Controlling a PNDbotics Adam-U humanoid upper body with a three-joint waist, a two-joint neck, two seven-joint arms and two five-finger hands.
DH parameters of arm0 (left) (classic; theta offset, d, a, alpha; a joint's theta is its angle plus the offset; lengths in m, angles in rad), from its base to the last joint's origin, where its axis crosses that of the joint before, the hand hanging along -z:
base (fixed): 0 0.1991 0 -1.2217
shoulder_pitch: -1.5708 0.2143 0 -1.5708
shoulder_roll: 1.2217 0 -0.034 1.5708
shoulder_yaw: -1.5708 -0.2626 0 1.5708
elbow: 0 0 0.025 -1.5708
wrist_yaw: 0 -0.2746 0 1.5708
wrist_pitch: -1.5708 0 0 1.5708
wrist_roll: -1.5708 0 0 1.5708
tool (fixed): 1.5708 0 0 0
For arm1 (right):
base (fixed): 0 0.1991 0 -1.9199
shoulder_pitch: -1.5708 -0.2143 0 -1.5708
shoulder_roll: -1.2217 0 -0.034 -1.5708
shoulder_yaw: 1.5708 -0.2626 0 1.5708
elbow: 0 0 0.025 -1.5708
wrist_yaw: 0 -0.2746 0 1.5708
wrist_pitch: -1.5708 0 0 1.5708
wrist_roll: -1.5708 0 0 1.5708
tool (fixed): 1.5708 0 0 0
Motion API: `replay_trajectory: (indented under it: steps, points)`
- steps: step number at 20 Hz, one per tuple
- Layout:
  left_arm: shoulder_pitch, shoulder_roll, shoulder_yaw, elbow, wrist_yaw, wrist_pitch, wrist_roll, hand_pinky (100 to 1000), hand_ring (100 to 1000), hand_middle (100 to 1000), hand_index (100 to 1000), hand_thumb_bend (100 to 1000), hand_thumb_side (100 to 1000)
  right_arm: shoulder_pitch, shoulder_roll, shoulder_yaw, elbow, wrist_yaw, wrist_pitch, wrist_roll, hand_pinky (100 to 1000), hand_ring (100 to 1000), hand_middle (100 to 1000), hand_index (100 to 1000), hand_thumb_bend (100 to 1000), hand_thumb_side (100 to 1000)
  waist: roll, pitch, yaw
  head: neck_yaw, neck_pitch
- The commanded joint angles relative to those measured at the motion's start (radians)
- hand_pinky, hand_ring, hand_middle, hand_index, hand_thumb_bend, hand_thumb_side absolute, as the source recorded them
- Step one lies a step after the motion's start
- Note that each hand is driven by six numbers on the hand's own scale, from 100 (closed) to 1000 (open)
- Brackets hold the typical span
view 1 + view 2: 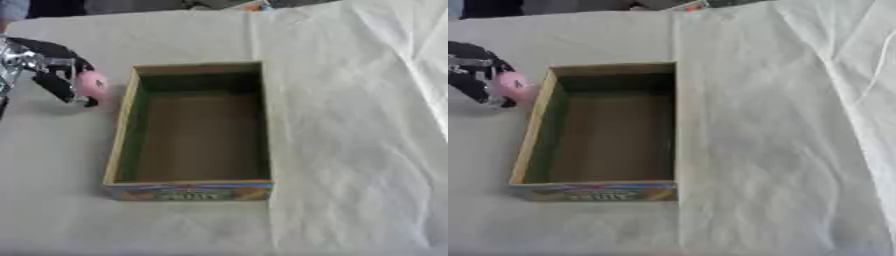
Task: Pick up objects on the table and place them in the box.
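A pale cloth-covered table (350, 125) fills both views, creased with a long fold running down just beside the box's right wall. On it stands 1 open cardboard box (194, 193), green-lined inside with a brown floor and a printed colourful front panel; nothing shows inside it.

At the left edge, the robot's left hand (54, 67) comes in, black with silver parts, its fingers open at a small pink rounded object (90, 83). The object sits just outside the box's left wall, near the far left corner, and appears to rest on the cloth. The right hand shows in neither view.

The step in hand looks like closing the open fingers on the pink object to grasp it. The main risks, as I judge them:

- The object lies at the fingertips, mostly exposed; it could slip out as the fingers close, rolling on the cloth outside the box.
- A low pass could knock the fingers against the left wall and shove or tip the light box.
- An early release would bounce the object off the rim.
- A rounded object dropped from height may roll or hop out.
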State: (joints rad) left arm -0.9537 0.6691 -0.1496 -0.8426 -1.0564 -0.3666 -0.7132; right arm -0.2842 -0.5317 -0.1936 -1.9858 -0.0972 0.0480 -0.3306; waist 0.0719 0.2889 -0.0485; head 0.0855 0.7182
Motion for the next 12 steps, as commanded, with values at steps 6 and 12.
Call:
replay_trajectory:
  steps: [6, 12]
  points:
    - [-0.007, 0.014, -0.005, -0.009, -0.021, -0.001, 0.046, 557, 668, 619, 852, 242, 593, -0.005, -0.01, -0.011, -0.014, 0.005, -0.002, -0.002, 622, 787, 721, 816, 100, 1000, -0.005, -0.014, -0.001, 0.003, -0.008]
    - [-0.006, 0.013, -0.005, -0.01, -0.01, 0.005, 0.063, 517, 621, 589, 816, 100, 366, -0.005, -0.009, -0.012, -0.014, 0.005, -0.002, -0.002, 623, 787, 722, 816, 100, 1000, -0.005, -0.014, 0.001, 0.004, -0.006]
